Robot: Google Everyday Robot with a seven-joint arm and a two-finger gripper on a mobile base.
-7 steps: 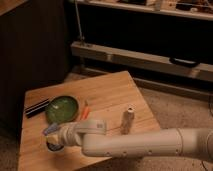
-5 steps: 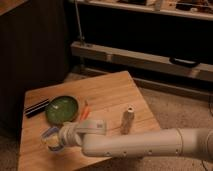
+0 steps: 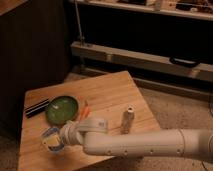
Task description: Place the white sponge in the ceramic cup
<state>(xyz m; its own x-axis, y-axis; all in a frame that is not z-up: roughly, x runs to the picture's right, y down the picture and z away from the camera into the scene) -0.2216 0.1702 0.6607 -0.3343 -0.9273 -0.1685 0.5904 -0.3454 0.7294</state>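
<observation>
My gripper is at the front left part of the wooden table, at the end of the white arm that reaches in from the right. At its tip there is a pale bluish-white rounded thing with a yellowish patch. I cannot tell whether this is the ceramic cup, the white sponge, or both together. No other cup or sponge shows on the table.
A green plate lies just behind the gripper. A black flat object lies to its left, and an orange item to its right. A small upright bottle stands near the arm. The table's front left edge is close to the gripper.
The gripper has barely moved, with the pale thing at its tip. Nothing else on the table has moved.
</observation>
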